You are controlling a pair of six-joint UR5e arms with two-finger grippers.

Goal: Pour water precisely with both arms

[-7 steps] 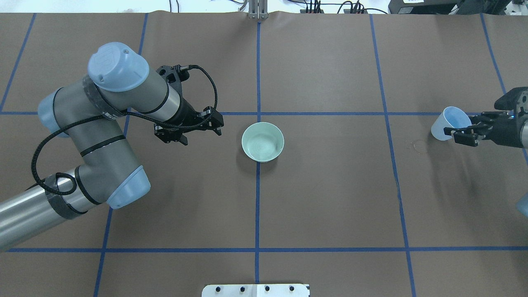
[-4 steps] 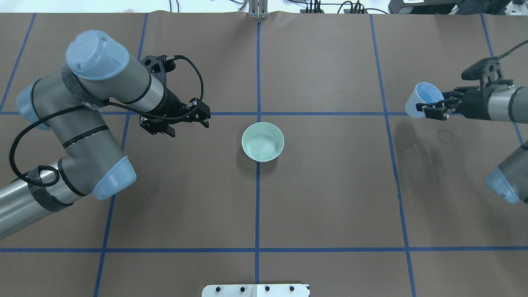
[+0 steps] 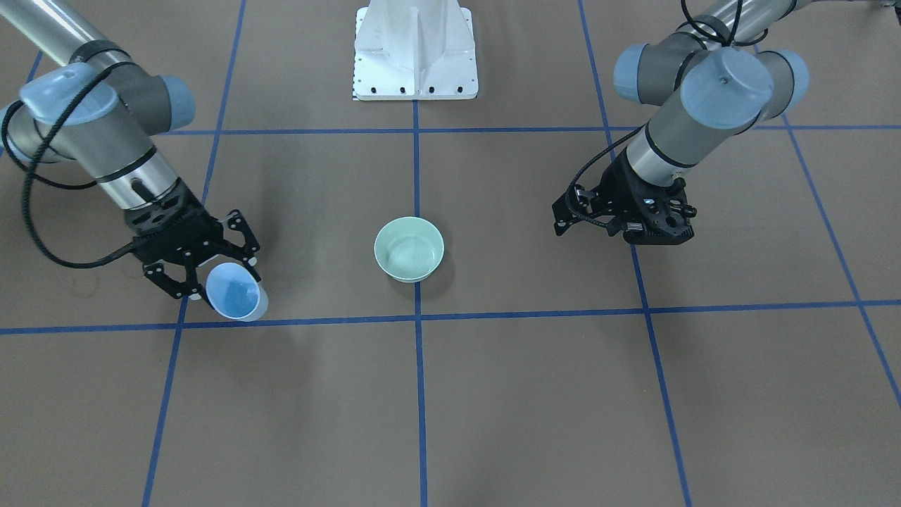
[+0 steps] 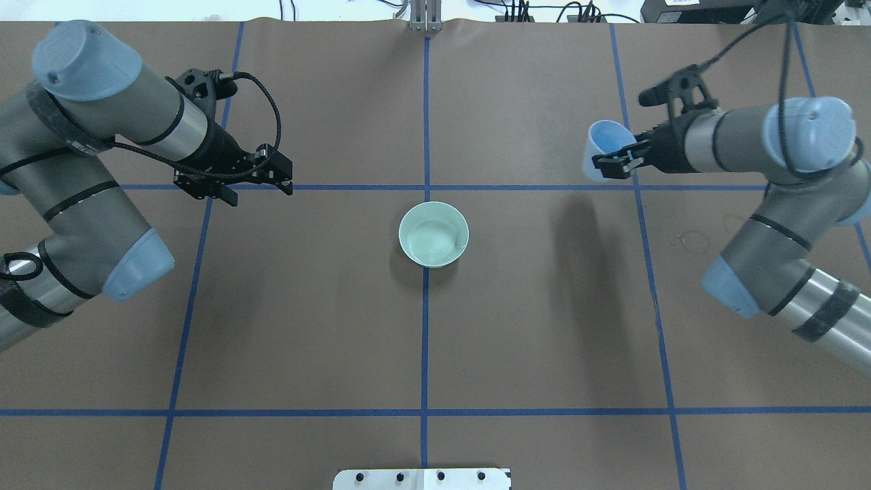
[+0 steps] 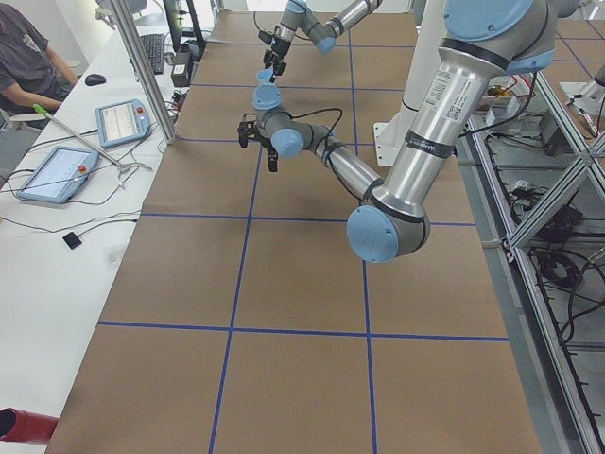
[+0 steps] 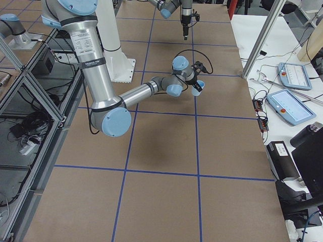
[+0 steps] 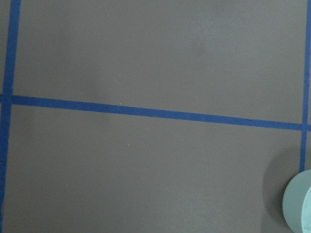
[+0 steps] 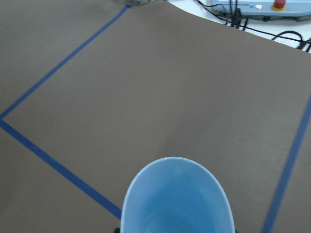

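Observation:
My right gripper (image 4: 611,164) is shut on a light-blue cup (image 4: 601,154), held tilted above the table, well to the right of the mint-green bowl (image 4: 433,233). The cup also shows in the front view (image 3: 236,294) and the right wrist view (image 8: 177,199); I cannot tell whether it holds water. The bowl looks empty. My left gripper (image 4: 258,189) is open and empty, off to the bowl's left and pointing down. The left wrist view shows only the bowl's rim (image 7: 297,206).
The white pedestal (image 3: 415,49) stands at the robot's side of the table. Faint wet ring marks (image 4: 691,239) lie on the brown cover under the right arm. A side bench with tablets (image 5: 57,170) and a seated person (image 5: 28,52) is beyond the table's far edge.
My right arm has carried the cup leftwards from the table's right edge, towards the bowl and a little farther away. My left arm has drawn back to the left, away from the bowl.

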